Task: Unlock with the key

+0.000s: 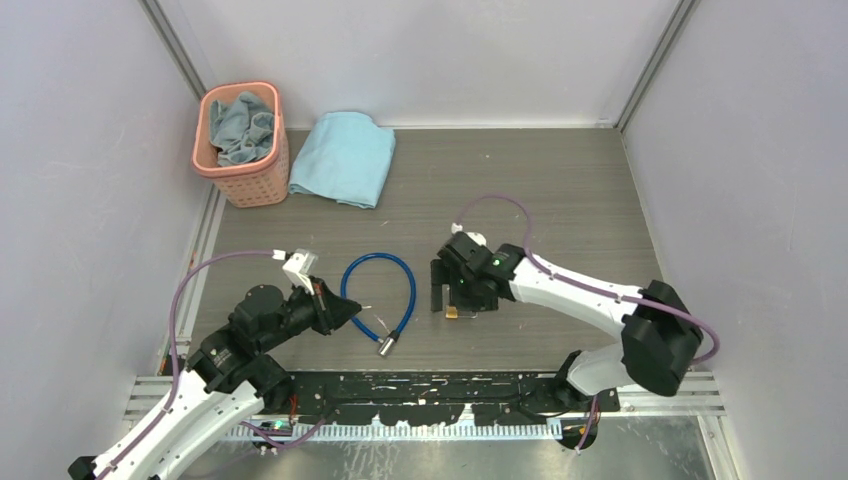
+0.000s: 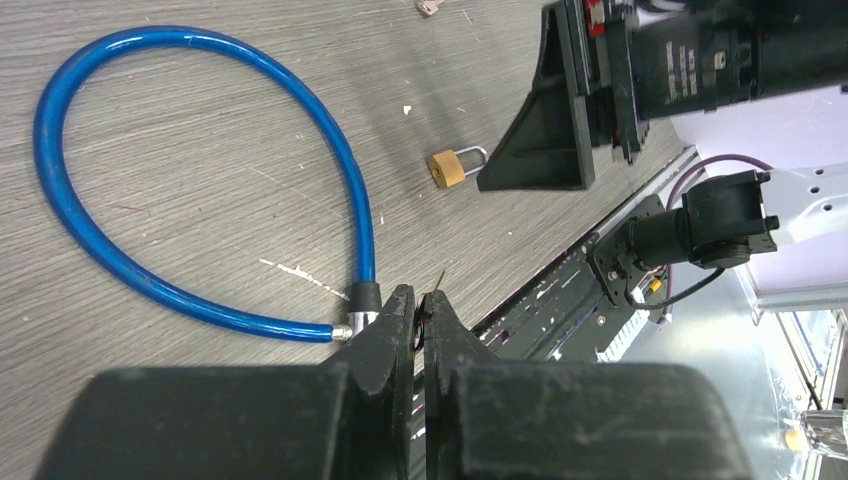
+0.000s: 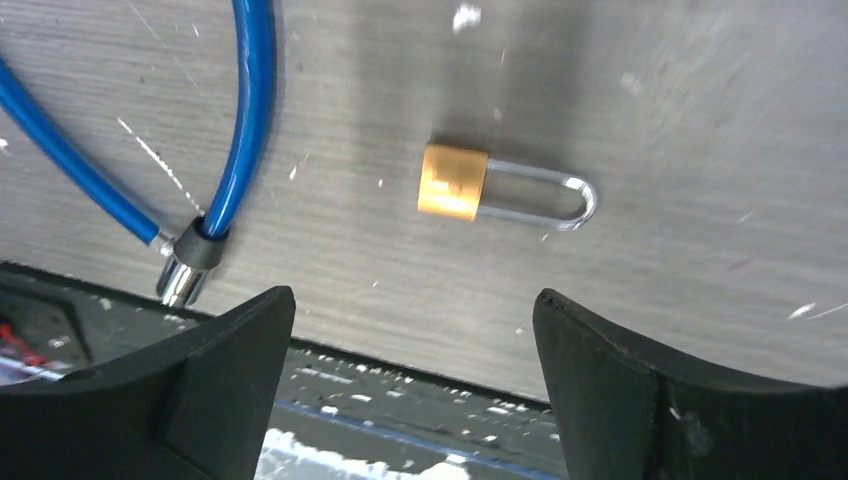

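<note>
Left hand (image 2: 420, 297): pressed together on the key (image 2: 440, 277), which I see edge-on, poking past the tips. Blue cable (image 2: 369, 235): metal end just beside those tips, loop filling the left of that view. Right hand (image 3: 412, 300): spread, hovering over the padlock (image 3: 455, 182), which lies flat on the table (image 3: 700, 120). Basket (image 1: 240, 150) and towel (image 1: 345, 158): upper left of the top view.

Soft, even overhead light, faint shadows. Left wrist view overexposed at 4 o'clock; cable (image 2: 60, 190) glints; right wrist's fingers (image 3: 650, 400) slightly blurred.
</note>
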